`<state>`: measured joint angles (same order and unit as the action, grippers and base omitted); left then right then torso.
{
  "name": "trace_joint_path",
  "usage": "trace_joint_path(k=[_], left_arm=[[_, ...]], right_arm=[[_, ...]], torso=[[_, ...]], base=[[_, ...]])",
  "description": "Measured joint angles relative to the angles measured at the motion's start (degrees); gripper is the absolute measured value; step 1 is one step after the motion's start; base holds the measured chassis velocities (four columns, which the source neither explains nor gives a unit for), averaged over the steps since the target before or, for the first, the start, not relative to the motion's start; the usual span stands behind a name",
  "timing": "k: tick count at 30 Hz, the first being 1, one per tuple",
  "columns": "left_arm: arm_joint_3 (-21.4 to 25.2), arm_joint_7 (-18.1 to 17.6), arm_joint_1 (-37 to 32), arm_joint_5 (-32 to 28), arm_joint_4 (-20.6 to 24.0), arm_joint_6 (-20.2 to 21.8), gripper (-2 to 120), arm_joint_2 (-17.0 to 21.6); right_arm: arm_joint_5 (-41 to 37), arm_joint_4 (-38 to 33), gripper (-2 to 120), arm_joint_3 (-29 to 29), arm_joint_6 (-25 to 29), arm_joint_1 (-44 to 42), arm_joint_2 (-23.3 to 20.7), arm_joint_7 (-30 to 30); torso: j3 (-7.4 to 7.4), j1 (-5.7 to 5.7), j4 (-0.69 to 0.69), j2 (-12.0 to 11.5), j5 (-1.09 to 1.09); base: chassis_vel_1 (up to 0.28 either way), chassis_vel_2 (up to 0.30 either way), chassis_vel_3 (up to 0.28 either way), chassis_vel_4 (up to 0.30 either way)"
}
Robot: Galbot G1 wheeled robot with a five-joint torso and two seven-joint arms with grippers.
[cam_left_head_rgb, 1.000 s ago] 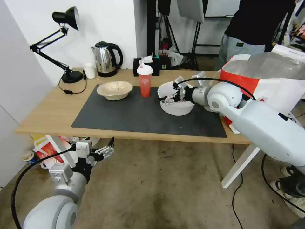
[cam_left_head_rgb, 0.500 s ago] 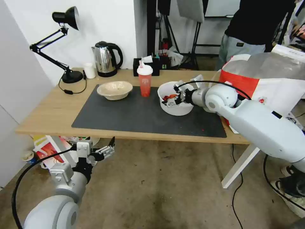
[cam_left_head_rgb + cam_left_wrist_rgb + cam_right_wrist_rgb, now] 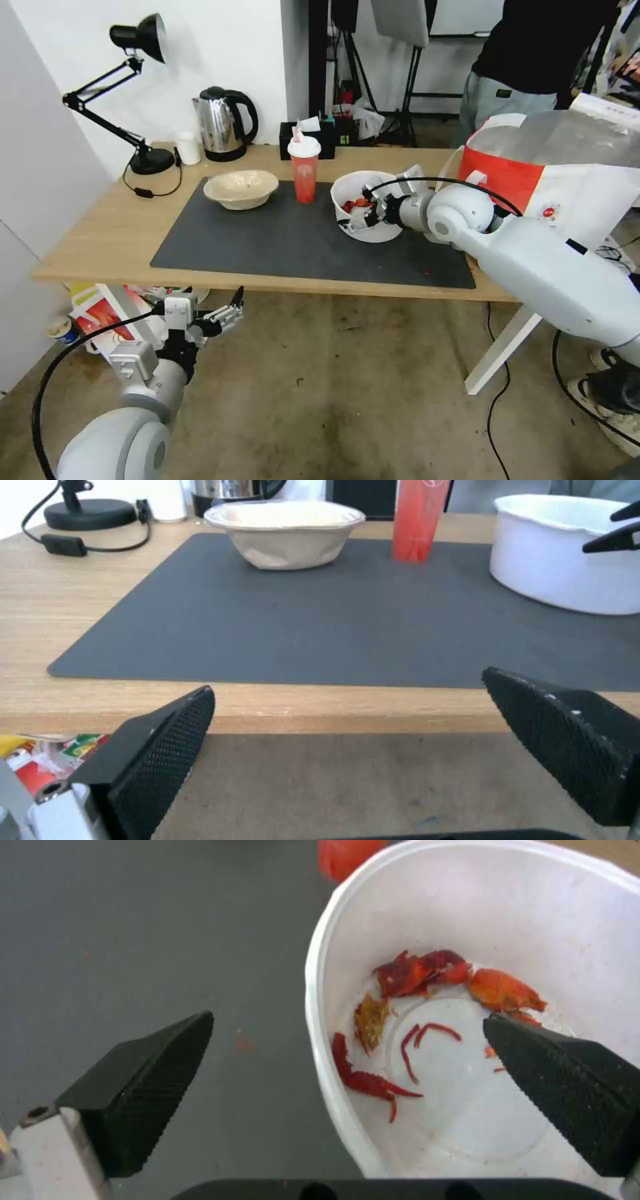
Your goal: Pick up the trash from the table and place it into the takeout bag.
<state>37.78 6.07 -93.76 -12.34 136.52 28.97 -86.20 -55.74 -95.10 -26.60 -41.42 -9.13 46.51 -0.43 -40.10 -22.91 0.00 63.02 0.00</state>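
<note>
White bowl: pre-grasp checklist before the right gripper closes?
1. Right gripper open: ok.
2. Fingers straddle the white bowl rim, one finger inside, the other outside over the mat: ok.
3. Inside finger clear of shell scraps: cannot tell, its tip sits beside them.
4. Cup clear of the gripper: ok, it stands apart from the bowl.
5. Bag mouth open to receive: cannot tell.
6. Left gripper out of the way: ok, open, below the table edge.
</note>
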Motion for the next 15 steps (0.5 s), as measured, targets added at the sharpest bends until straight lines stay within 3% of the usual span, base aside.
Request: trace_joint_path(k=[15], left_arm=[[0.1,0.1,0.0,0.0,0.0,-0.1,100,0.0]], right_arm=[[1.0,1.0,100,-2.7,0.0,2.1,0.9,0.0]], torso=[[0.0,0.0,0.0,0.0,0.0]], base=[[0.0,0.0,0.0,0.0]])
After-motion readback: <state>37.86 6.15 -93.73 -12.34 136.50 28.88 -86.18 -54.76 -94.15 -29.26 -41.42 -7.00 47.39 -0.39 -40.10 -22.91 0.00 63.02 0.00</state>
